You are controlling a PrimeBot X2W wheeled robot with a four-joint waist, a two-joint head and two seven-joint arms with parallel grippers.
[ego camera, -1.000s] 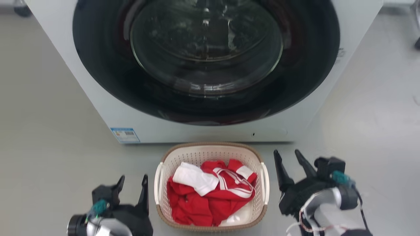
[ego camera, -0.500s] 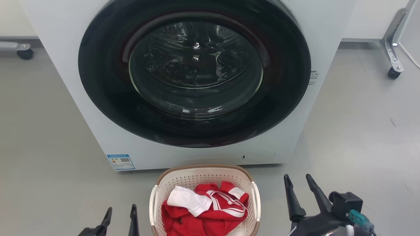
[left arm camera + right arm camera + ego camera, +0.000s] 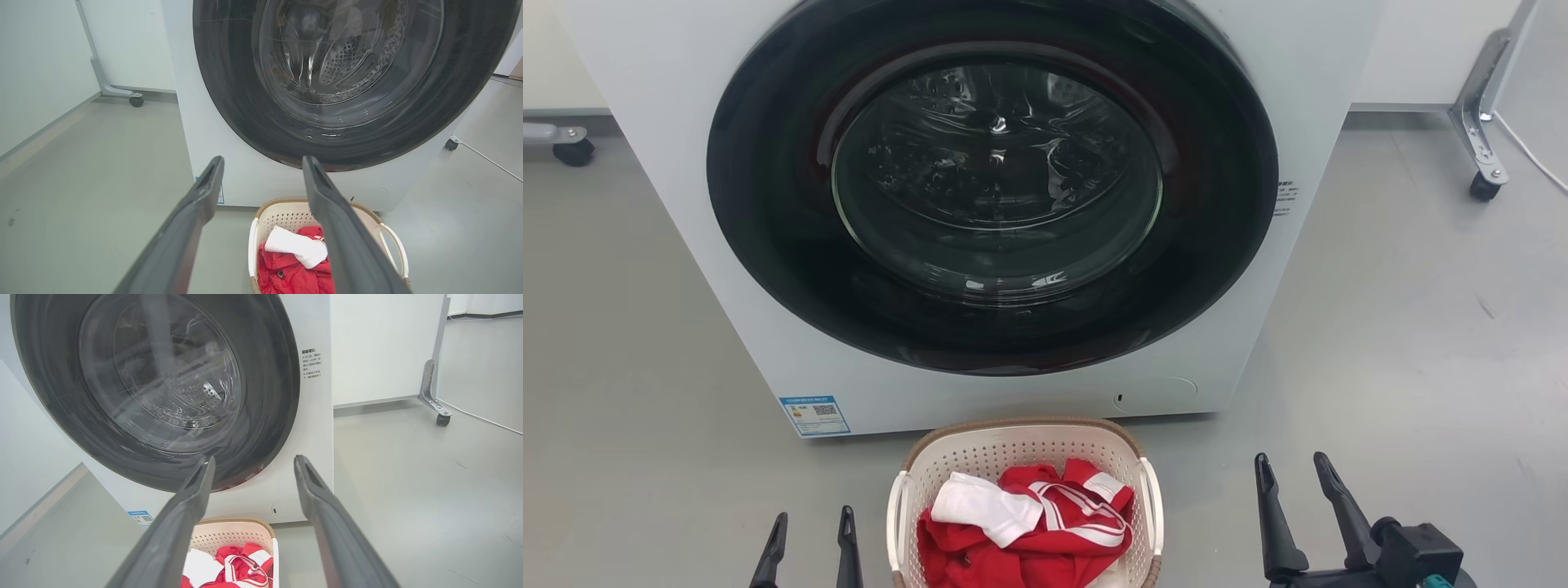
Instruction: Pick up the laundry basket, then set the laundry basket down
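Right gripper (image 3: pixel 1290 461) withdrew sideways; laundry basket (image 3: pixel 1021 447) lies lengthwise along washer's front.

The left gripper (image 3: pixel 814 514) sits at the lower left of the head view, the ends of its two long dark fingers (image 3: pixel 186 228) pointing up that view and parted, a clear gap between them. The right gripper (image 3: pixel 1290 457) stands at the lower right, reaching higher, its fingers (image 3: pixel 331 526) likewise spread, the dark wrist housing (image 3: pixel 1417 555) just behind them
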